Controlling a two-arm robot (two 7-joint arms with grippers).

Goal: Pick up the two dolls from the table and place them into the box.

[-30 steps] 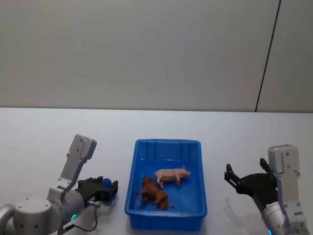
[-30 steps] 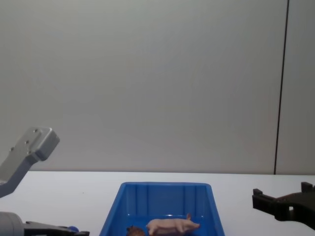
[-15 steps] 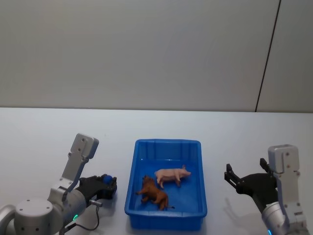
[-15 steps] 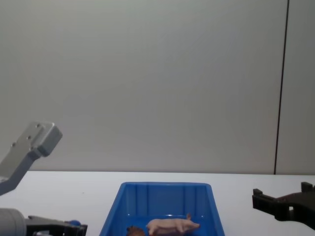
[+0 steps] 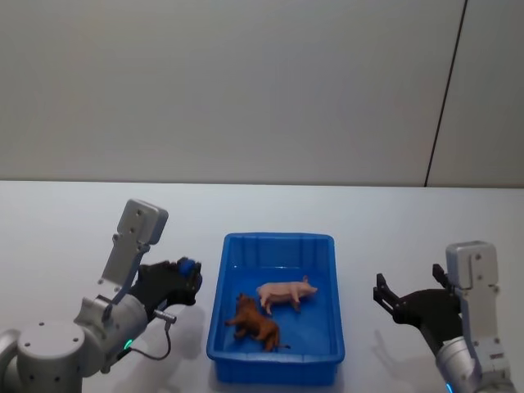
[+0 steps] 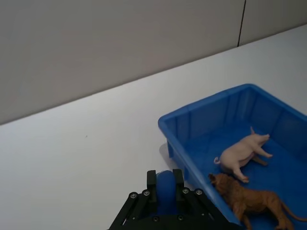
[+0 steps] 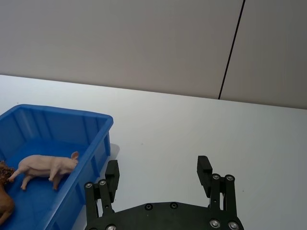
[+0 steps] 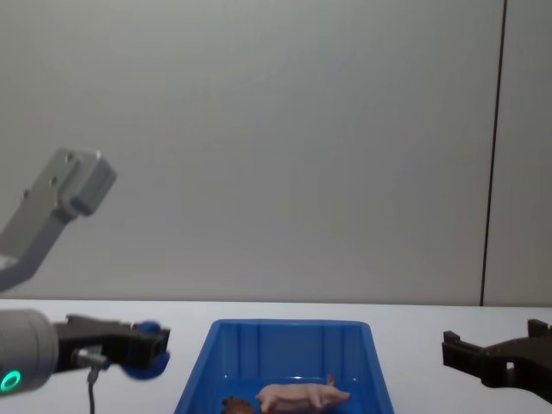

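Both dolls lie inside the blue box: a pale pink pig toward its right wall and a dark brown shaggy animal nearer its front. The left wrist view has the pig and the brown animal on the box floor. My left gripper hangs above the table just left of the box, shut on a small blue ball. My right gripper is open to the right of the box, with nothing between its fingers.
The white table stretches around the box. A plain grey wall with one dark vertical seam stands behind. In the chest view the left gripper floats level with the box rim.
My left gripper has risen off the table with the blue ball and drawn closer to the box's left wall. The right gripper and both dolls have not moved.
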